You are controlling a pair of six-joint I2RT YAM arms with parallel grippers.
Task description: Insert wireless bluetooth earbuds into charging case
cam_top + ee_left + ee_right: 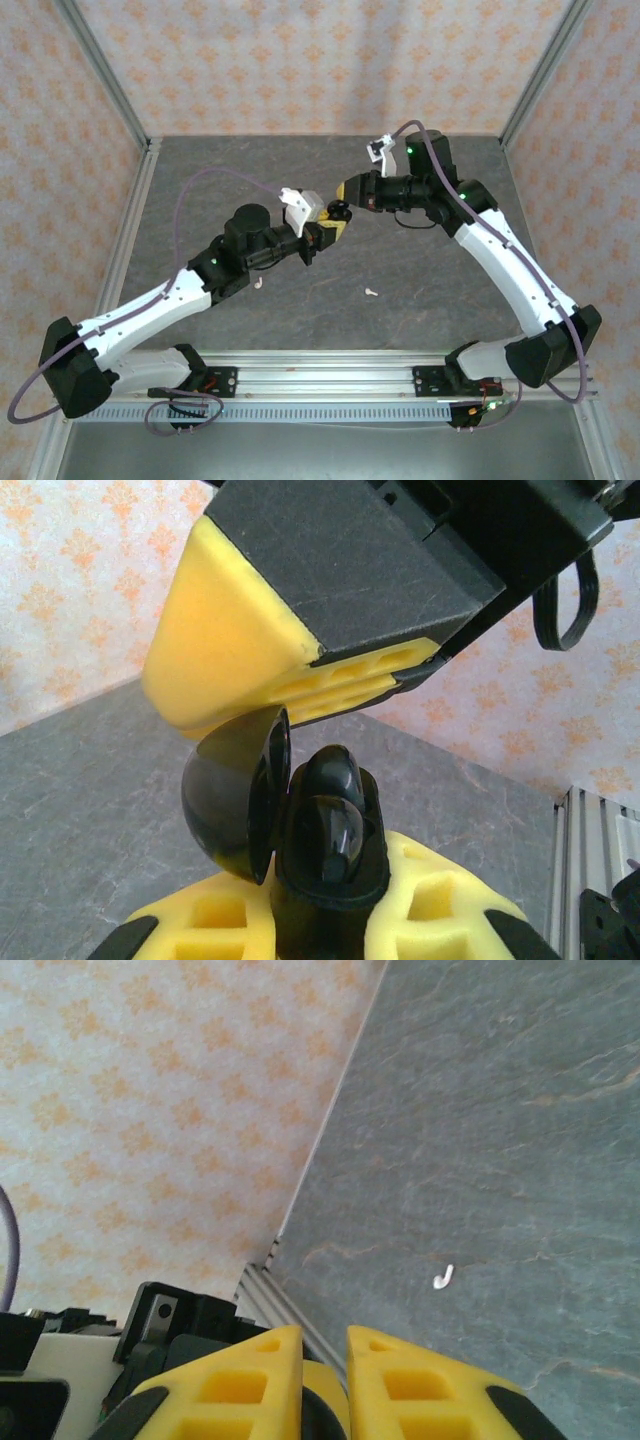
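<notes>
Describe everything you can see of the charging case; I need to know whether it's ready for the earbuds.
The glossy black plastic charging case is a small rounded clamshell, hinged open. Its domed lid swings out to the left and its body stands roughly upright. The inside looks dark and shiny; whether it holds anything cannot be told. The left pincer clamps its base between yellow fingers, above the grey table. The right pincer's yellow finger sits just above the lid's rim; contact is unclear.

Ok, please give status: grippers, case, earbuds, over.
Left gripper shut on the charging case, lid open. Right gripper nearly closed at the lid. Both earbuds on the table. No obstacle seen.
</notes>
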